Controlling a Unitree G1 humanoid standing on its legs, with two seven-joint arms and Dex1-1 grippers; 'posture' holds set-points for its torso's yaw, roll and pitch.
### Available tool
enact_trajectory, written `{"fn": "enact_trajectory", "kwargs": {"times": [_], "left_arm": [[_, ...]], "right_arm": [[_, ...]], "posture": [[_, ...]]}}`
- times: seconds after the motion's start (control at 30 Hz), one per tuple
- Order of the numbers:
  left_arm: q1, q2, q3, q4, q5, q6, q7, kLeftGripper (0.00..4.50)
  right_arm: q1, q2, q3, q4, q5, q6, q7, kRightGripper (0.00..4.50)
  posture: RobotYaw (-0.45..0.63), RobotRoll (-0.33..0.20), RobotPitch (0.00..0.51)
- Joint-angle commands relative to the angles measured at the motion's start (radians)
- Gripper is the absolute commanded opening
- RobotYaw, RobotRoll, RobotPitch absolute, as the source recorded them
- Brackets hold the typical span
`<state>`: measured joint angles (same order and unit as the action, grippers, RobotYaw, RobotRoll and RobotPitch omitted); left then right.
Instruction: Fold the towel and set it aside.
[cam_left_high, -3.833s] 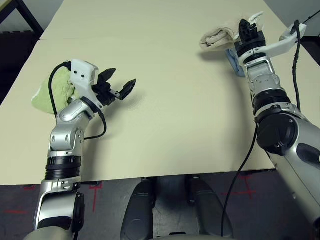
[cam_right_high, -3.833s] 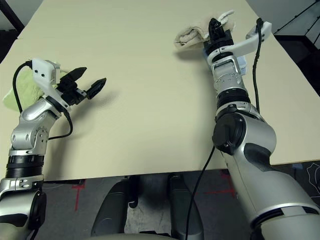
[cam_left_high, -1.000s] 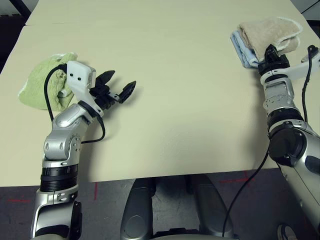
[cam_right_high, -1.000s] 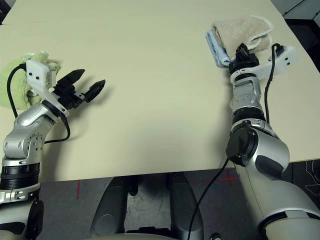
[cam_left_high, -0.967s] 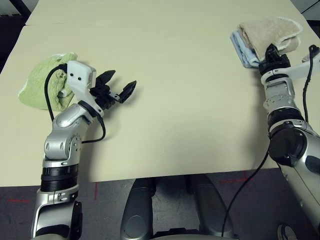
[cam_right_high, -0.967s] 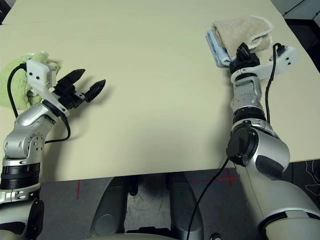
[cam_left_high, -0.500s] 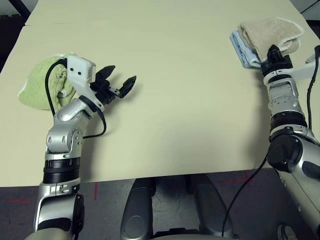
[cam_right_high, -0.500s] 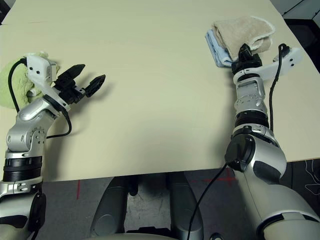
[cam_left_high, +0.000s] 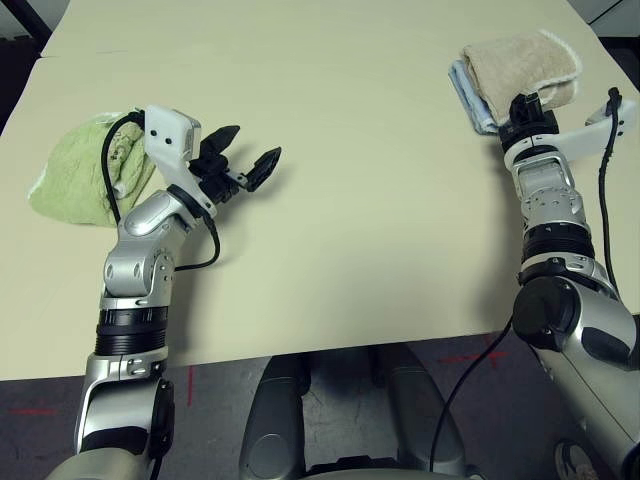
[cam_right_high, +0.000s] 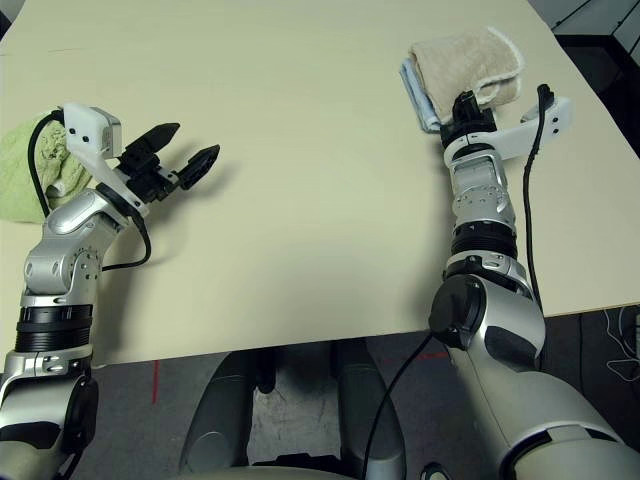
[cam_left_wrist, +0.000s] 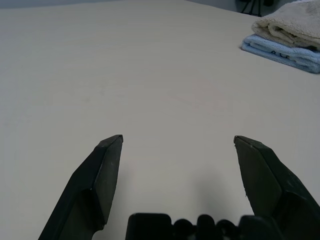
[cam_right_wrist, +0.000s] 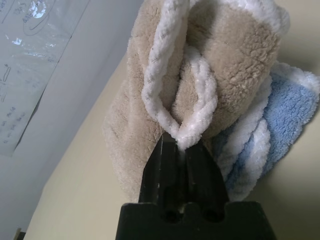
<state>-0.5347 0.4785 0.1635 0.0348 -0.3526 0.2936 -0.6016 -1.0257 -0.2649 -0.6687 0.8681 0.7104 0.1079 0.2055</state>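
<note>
The towel (cam_left_high: 515, 60), beige with white edging, lies folded on top of a folded light blue cloth (cam_left_high: 462, 88) at the far right of the table. My right gripper (cam_left_high: 525, 100) is at the towel's near edge. In the right wrist view its fingers (cam_right_wrist: 170, 165) stand close together, pinching a fold of the white edging (cam_right_wrist: 192, 132). My left gripper (cam_left_high: 253, 145) hovers open over bare table on the left, nothing between its fingers (cam_left_wrist: 107, 170). The towel (cam_left_wrist: 290, 22) and blue cloth (cam_left_wrist: 285, 50) also show far ahead of it.
A crumpled pale green cloth (cam_left_high: 70, 175) lies on the left of the table, just behind my left wrist. The table (cam_left_high: 350, 200) is a wide beige surface, bare across its middle and front. Its right edge runs close beyond the towel stack.
The camera has shifted a little. My right gripper has moved down and sideways, and is at the towel's near edge on the blue cloth. The left gripper has stayed open in about the same place.
</note>
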Motion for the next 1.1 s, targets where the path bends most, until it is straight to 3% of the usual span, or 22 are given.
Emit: {"fn": "enact_trajectory", "kwargs": {"times": [0.03,0.17,0.33,0.53,0.63,0.77,0.9,1.1], "left_arm": [[0.013,0.002,-0.007,-0.004,0.0,-0.001,-0.009,4.5],[0.009,0.003,-0.003,0.005,-0.003,-0.001,-0.012,4.5],[0.019,0.011,0.008,0.009,-0.008,-0.002,-0.019,4.5],[0.024,0.018,0.017,0.016,-0.005,-0.003,-0.019,4.5],[0.02,0.01,0.032,0.033,-0.003,0.004,0.011,4.5],[0.024,-0.021,0.063,0.05,0.009,0.002,0.097,4.5],[0.033,-0.073,0.086,0.094,0.052,-0.073,0.21,4.5],[0.0,-0.113,0.103,0.217,0.101,-0.184,0.313,4.5]], "right_arm": [[0.037,-0.019,0.001,-0.039,0.007,0.034,-0.013,1.22],[0.078,-0.044,0.029,-0.113,0.004,0.111,-0.001,2.69],[0.186,-0.112,0.084,-0.346,0.062,0.398,0.007,4.45],[0.335,-0.216,0.104,-0.608,0.216,0.741,0.08,4.45],[0.389,-0.271,0.194,-0.675,0.168,0.714,0.227,4.45],[0.394,-0.266,0.332,-0.633,-0.032,0.421,0.381,4.45],[0.313,-0.18,0.409,-0.448,-0.197,0.082,0.437,4.45],[0.135,-0.064,0.424,-0.09,-0.337,-0.252,0.366,4.45]], "posture": [[-0.04,0.0,0.257],[-0.05,0.0,0.249],[-0.06,0.0,0.24],[-0.08,0.0,0.224],[-0.09,0.0,0.213],[-0.06,0.0,0.195],[-0.02,0.0,0.183],[0.01,0.0,0.185]]}}
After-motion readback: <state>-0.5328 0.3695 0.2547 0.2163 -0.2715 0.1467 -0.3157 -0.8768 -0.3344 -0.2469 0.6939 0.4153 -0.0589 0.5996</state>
